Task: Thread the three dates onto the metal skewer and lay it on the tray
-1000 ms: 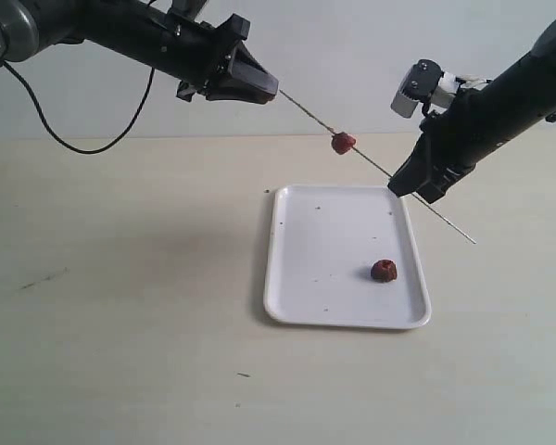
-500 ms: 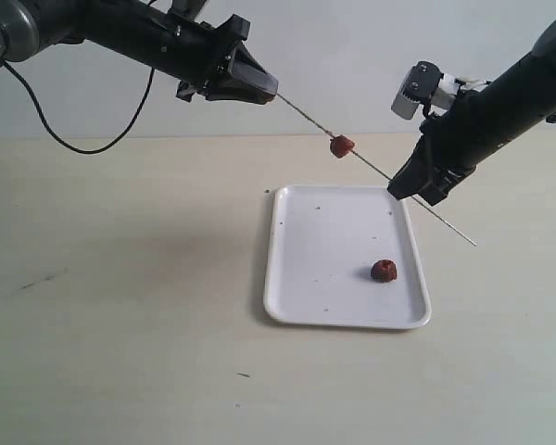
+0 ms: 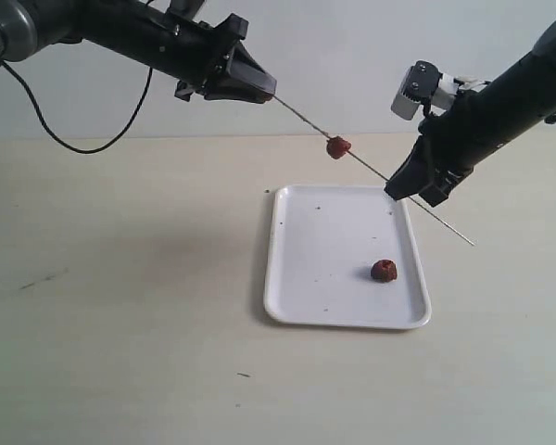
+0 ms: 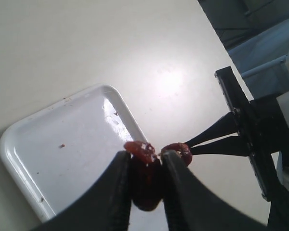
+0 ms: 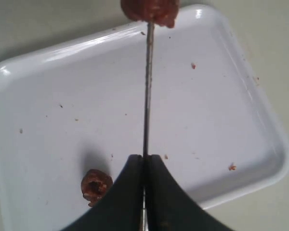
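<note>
The metal skewer point(image 3: 371, 169) slants in the air over the tray's far edge. At its upper end, my left gripper point(image 3: 271, 91) is shut on a dark date point(image 4: 145, 185) between its fingers. A second date point(image 3: 337, 146) sits threaded partway down the rod; the right wrist view shows that date point(image 5: 151, 9) further up the skewer point(image 5: 147, 86). My right gripper point(image 3: 400, 188) is shut on the rod lower down, fingertips point(image 5: 135, 166) pressed together. The skewer's bare tip pokes out beyond it. The third date point(image 3: 383, 271) lies loose on the white tray point(image 3: 334, 232).
The tray point(image 5: 207, 96) carries small crumbs and specks. A black cable point(image 3: 93, 144) hangs from the left arm at the back left of the beige table. A pale wall stands behind.
The skewer and its threaded date have shifted slightly left, with both grippers keeping their hold. The loose date on the tray has not moved.
</note>
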Robot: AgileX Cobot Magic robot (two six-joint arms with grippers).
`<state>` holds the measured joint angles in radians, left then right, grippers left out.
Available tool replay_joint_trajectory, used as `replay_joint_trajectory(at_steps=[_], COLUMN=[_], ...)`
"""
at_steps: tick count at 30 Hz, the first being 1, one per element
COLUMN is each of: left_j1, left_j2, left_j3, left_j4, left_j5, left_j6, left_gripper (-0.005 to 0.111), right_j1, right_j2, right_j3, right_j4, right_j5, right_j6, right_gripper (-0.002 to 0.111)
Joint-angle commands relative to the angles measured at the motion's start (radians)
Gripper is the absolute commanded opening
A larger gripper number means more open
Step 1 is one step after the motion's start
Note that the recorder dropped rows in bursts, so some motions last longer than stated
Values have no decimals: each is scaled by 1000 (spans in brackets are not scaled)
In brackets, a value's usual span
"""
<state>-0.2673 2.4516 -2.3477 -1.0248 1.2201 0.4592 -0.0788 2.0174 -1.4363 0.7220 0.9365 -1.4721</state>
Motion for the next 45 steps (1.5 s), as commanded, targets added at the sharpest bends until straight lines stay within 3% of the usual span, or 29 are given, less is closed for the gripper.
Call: replay_joint_trajectory(at_steps=[1, 21, 37, 39, 45], left_j1=[-22, -104, -106, -106, -102], left_j2=[0, 0, 26, 30, 32], left_j3=[-1, -1, -1, -1, -1], left_j4=[-11, 18, 16, 16, 10], left_j5=[1, 1, 1, 1, 1], left_j6=[4, 12, 12, 12, 34], left_gripper=[23, 23, 23, 28, 61], right_j1=[-2, -2, -2, -2, -2], right_j2=[-9, -9, -9, -9, -9], right_j3=[3, 3, 3, 3, 3], right_j4=[37, 136, 227, 227, 208], right_j5=[11, -29, -38, -51, -53], right_j6=[-20, -45, -44, -44, -44], right_gripper=[0, 0, 0, 0, 0])
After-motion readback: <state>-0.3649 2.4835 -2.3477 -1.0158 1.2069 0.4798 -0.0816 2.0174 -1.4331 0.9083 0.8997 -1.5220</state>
